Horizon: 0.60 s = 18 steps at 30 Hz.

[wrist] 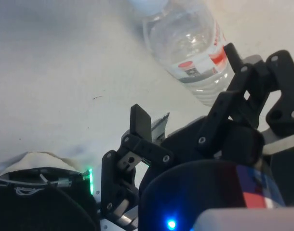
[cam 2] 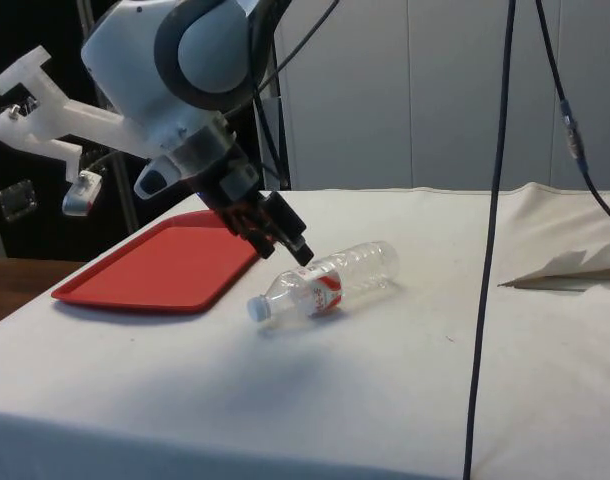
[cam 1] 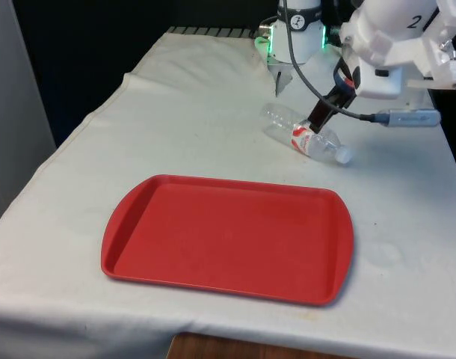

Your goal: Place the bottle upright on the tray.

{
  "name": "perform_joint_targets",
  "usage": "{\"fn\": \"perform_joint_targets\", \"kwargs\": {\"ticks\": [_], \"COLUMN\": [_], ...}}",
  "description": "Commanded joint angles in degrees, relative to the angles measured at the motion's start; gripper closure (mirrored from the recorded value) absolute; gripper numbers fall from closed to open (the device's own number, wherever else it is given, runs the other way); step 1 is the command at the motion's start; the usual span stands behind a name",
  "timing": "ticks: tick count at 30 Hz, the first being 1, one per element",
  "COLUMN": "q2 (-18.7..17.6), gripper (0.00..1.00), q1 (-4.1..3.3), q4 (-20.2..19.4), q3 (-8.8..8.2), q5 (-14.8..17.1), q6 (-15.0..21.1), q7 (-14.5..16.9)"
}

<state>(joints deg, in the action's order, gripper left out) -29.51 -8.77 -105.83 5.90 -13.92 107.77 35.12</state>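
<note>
While the hand [cam 2: 297, 250] hangs tilted just above the table [cam 1: 176, 120], its black fingers [wrist: 141, 120] stand spread with nothing between them, one tip touching or almost touching the label end of the bottle [cam 2: 327, 281]. Directly below and beside the hand, that clear plastic bottle lies on its side on the white cloth, its white cap pointing away from the robot's base. Beyond the bottle from the hand, well apart, sits the red tray [cam 1: 228, 238], bare. A round, light bottle like this may roll from a glancing finger, and a grip taken near the cap could let it swing or slip when turned upright.
</note>
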Motion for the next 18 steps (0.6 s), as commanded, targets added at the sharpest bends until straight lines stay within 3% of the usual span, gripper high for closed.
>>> {"fn": "perform_joint_targets", "kwargs": {"ticks": [1, 10, 16, 17, 18], "q2": [-0.5, -1.5, -4.5, -4.2, -4.8], "gripper": [0.00, 0.00, 0.00, 0.00, 0.00], "q1": [-0.23, 0.00, -0.23, 0.00, -0.29], "q4": [0.6, 1.4, 5.6, 5.3, 6.1], "q3": [0.17, 1.09, 0.92, 1.09, 0.92], "q5": [0.3, 0.1, -0.6, -0.3, -0.8], "q6": [-0.6, -0.8, -5.3, -4.6, -5.8], "q7": [-0.8, -1.9, -1.4, -1.4, -1.4]}}
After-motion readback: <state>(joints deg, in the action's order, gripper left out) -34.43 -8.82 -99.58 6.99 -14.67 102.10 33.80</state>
